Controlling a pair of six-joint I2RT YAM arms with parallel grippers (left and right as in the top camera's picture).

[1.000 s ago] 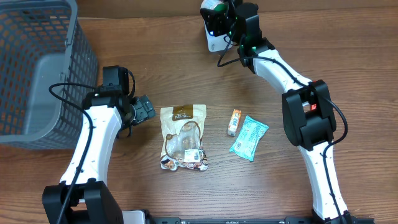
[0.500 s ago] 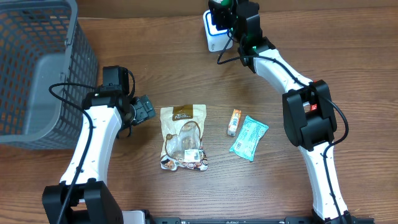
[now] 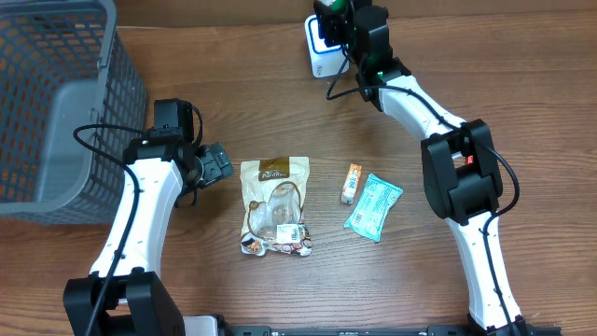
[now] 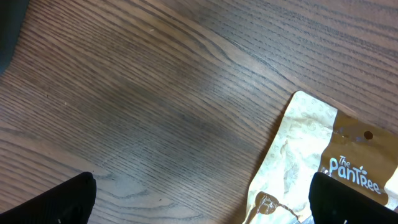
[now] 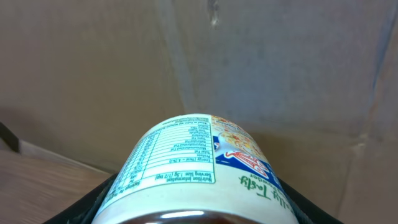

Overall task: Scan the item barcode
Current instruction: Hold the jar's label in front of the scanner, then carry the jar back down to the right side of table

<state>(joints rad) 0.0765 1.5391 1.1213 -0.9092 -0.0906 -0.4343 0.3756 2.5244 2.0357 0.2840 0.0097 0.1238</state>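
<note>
Cup is sitting clamped in the right gripper, jaws partly open around its round body, at the far edge of the table, just beside the lit scanner. Judging it light and rigid, with a slick curved label that may twist; grip across the body, clear of the print. Right arm is reaching far forward. Left gripper is hanging wide open, empty, beside the snack pouch.

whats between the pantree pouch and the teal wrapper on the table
A small orange packet lies between the pouch and the teal wrapper, nearer the wrapper. The overhead view shows it.
</note>
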